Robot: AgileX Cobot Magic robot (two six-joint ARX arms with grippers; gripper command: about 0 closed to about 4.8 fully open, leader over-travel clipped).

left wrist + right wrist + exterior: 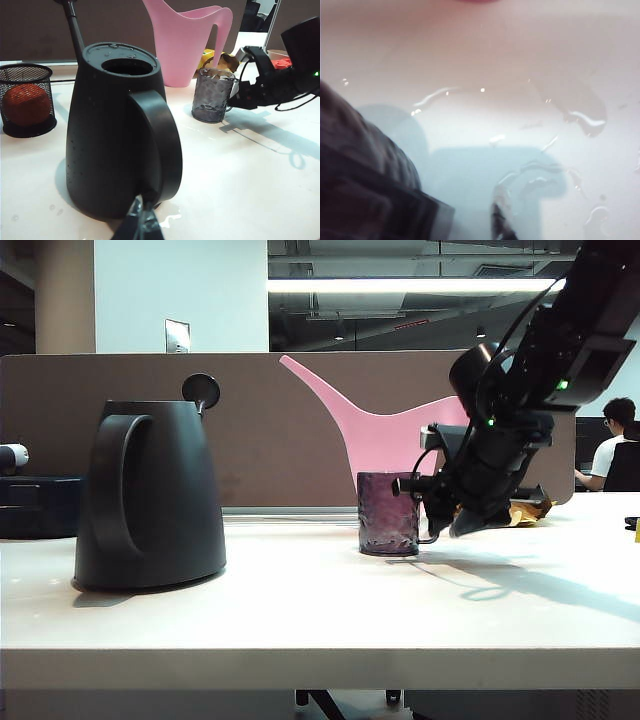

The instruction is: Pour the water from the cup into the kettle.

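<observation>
A wide white table (300, 610) carries everything, with a brown partition (250, 430) running along its far edge. The biggest object on it is the black kettle (150, 500), standing upright on the left side with its long spout rising to a round sprinkler head and the round top opening bare; its loop handle faces the left wrist camera. Behind the middle of the table stands a pink watering can (385, 435), its long spout slanting up to the left. The right arm reaches in from the upper right, and the right gripper (452, 512) hangs low just beside the cup (388, 513), on the handle side; its fingers are partly open, not yet pinched on the thin handle, and the wrist picture is a blur of wet tabletop. The cup stands upright, well apart from the kettle. A black mesh basket (25, 100) with an orange ball (26, 104) sits beyond the kettle. The left gripper (142, 225) shows only as narrow tips close together near the kettle's base, holding nothing.
</observation>
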